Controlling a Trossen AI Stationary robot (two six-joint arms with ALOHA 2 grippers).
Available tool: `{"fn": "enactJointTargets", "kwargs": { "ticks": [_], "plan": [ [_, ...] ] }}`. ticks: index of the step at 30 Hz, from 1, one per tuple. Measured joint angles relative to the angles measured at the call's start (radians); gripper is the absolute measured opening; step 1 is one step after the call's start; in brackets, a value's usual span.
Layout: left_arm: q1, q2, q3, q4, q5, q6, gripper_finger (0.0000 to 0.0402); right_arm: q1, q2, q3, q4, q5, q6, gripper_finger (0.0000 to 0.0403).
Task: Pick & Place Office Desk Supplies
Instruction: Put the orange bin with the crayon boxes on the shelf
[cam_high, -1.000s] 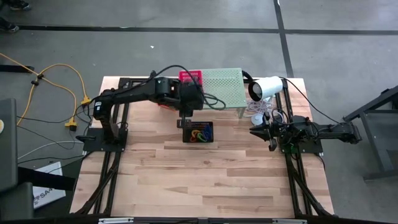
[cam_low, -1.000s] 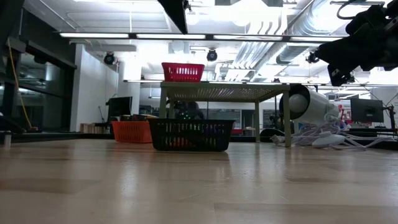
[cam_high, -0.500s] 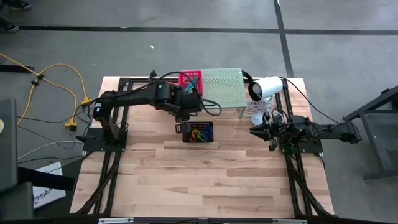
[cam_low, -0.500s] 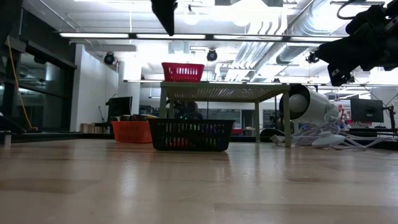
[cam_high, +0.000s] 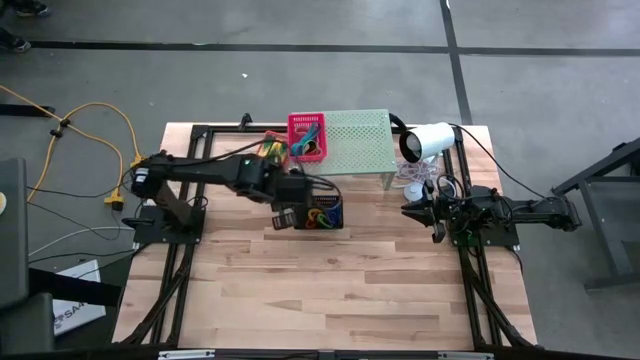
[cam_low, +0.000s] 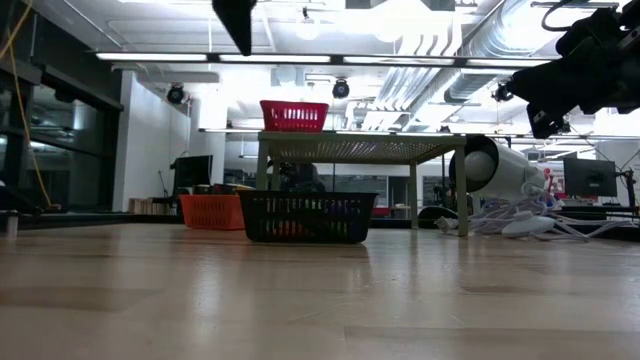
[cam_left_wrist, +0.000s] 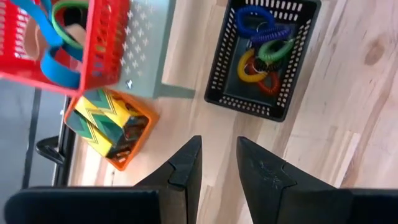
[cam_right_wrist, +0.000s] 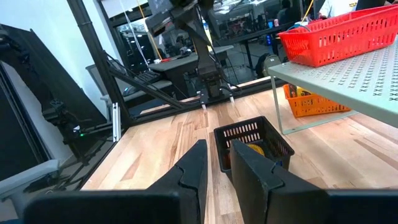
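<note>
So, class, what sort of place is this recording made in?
Probably a robotics lab or workshop: a pale wooden tabletop bolted to black frame rails, exposed ceiling ducts and strip lights, and more workbenches beyond the red mesh basket.

Overhead, table-level and both wrist views share the black basket (cam_high: 318, 213).

You have a pale wooden tabletop (cam_high: 330, 290) — on it stand a black mesh basket (cam_high: 318, 213) near the middle, an orange bin (cam_high: 270, 150) at the far edge, the pale-green perforated shelf (cam_high: 360, 143) beside it, and a white cylindrical device (cam_high: 425, 141) with its cables. The shelf carries a red basket (cam_high: 307, 136) at its end.
</note>
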Motion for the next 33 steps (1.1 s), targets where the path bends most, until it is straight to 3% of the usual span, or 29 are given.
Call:
{"fn": "enactJointTargets", "kwargs": {
  "ticks": [9,20,29,33],
  "plan": [
    [0.009,-0.211,-0.362,0.242,0.024,-0.015,0.0093,0.0,0.0,0.0,0.0,0.0,0.0,0.0058],
    [0.133,-0.435,-0.787,0.521,0.113,0.06,0.0093,0.0,0.0,0.0,0.0,0.0,0.0,0.0058],
    [0.269,-0.438,-0.904,0.619,0.17,0.192,0.0093,0.0,0.0,0.0,0.0,0.0,0.0,0.0058],
    [0.352,-0.437,-0.935,0.672,0.252,0.256,0.0093,0.0,0.0,0.0,0.0,0.0,0.0,0.0058]
  ]
}}
